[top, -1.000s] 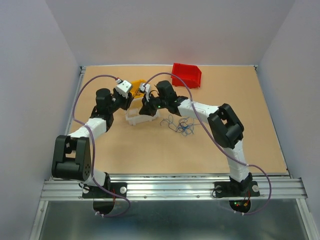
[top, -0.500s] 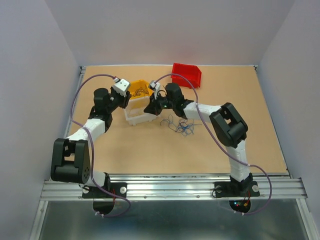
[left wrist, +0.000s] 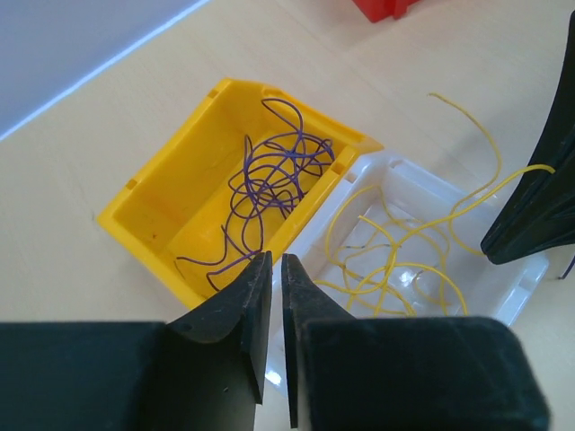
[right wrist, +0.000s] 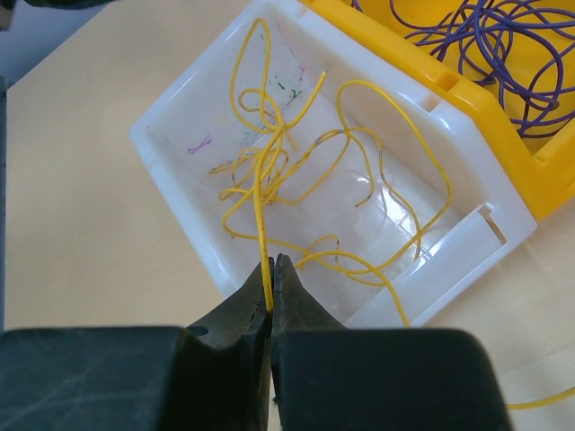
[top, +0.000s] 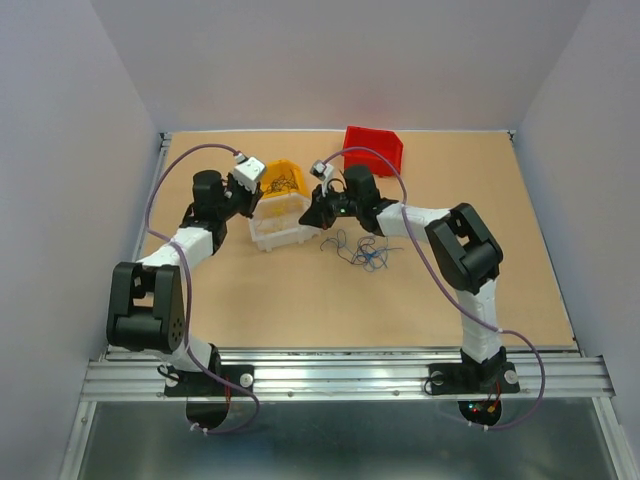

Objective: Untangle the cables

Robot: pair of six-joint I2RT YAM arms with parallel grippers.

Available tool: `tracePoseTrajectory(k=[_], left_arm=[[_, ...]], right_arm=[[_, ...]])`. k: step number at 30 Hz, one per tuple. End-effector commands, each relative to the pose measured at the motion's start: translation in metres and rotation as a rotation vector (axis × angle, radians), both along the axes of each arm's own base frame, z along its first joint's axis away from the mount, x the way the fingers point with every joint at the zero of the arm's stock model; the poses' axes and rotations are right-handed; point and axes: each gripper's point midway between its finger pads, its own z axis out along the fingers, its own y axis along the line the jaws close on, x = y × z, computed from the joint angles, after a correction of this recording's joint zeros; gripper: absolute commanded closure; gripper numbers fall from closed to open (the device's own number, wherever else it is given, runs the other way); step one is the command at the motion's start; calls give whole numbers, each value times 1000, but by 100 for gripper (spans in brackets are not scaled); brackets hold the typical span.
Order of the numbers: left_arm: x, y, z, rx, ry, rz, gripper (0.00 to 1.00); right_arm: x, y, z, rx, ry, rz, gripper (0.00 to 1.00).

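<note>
A tangle of thin blue and dark cables [top: 360, 250] lies on the table right of the white bin [top: 268, 238]. My right gripper [right wrist: 272, 260] is shut on a yellow cable [right wrist: 260, 206] that runs down into the white bin [right wrist: 171, 171], where several yellow cables lie. In the top view it [top: 310, 213] hangs at the bin's right end. My left gripper [left wrist: 276, 258] is shut and empty, above the wall between the yellow bin [left wrist: 135, 224] and the white bin [left wrist: 530, 269]. Purple cables [left wrist: 269, 171] fill the yellow bin.
A red bin [top: 375, 150] stands at the back of the table. The yellow bin [top: 280, 180] touches the white bin's far side. The right gripper's black finger [left wrist: 539, 215] shows at the right edge of the left wrist view.
My right gripper has drawn back to the right, toward the white bin's right end, holding the yellow cable. The left gripper has hardly moved.
</note>
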Motion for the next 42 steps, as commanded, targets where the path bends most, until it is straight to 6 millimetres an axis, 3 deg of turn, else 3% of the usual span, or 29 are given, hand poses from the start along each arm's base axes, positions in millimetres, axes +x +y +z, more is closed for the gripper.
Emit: tracePoseTrajectory(k=[1,7,12,22,26,30,33,34,39,42], left_arm=[[3,-3,-3,25,22,-41,82],[-4,-3,-39,81,156,-73,97],[-14,-1,-49,113,175,-84,98],[-21,7,-48,154,157,-61,98],[-21,8,-50,155,163,-57,100],[-21,8,-49,160,158,-59,100],[-21,8,-49,159,155,-59,100],[-21,8,-49,160,155,-61,100],[-20,8,-48,161,149,-60,100],[-20,9,-45,161,140,-56,100]], right_arm=[[5,13,39,30,-98,36,100],[2,28,40,11,-101,67,100],[0,50,40,8,-104,97,99],[-7,81,25,33,-40,158,99],[-5,82,5,16,1,150,99],[3,77,1,-9,-2,90,98],[7,75,-2,-36,1,55,85],[8,73,0,-38,-8,52,70],[6,68,24,-25,-47,44,59],[5,62,49,-13,-88,21,50]])
